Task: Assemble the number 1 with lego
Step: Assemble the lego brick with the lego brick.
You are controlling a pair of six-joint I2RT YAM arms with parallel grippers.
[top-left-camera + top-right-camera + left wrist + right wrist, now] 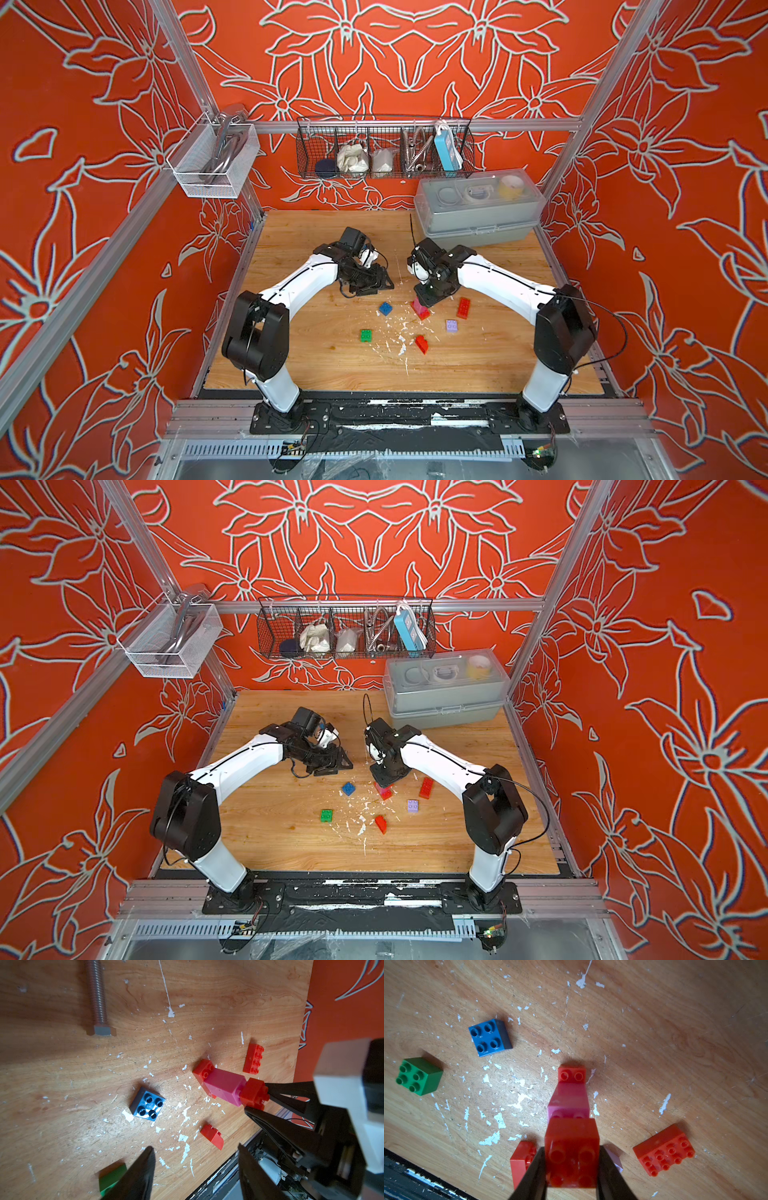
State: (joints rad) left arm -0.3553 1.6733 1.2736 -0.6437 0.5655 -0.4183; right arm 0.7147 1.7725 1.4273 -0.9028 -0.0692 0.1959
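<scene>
A lego tower (420,311) stands mid-table: a red base brick (572,1073), a pink column (225,1086) (568,1101) and a red brick (572,1147) (252,1093) at its top. My right gripper (572,1150) (428,300) is shut on that top brick, and a row of pink studs shows beside it. My left gripper (195,1147) (386,284) hangs open and empty, left of the tower. Loose on the wood lie a blue brick (385,308) (148,1106), a green brick (366,335) (418,1076), a lilac brick (452,326), a long red brick (464,308) (663,1150) and a sloped red brick (422,344) (212,1136).
A grey bolt (97,997) lies on the table beyond the blue brick. A grey toolbox (478,216) stands at the back right. A wire basket (384,149) and a white mesh basket (212,160) hang on the frame. White flecks litter the wood.
</scene>
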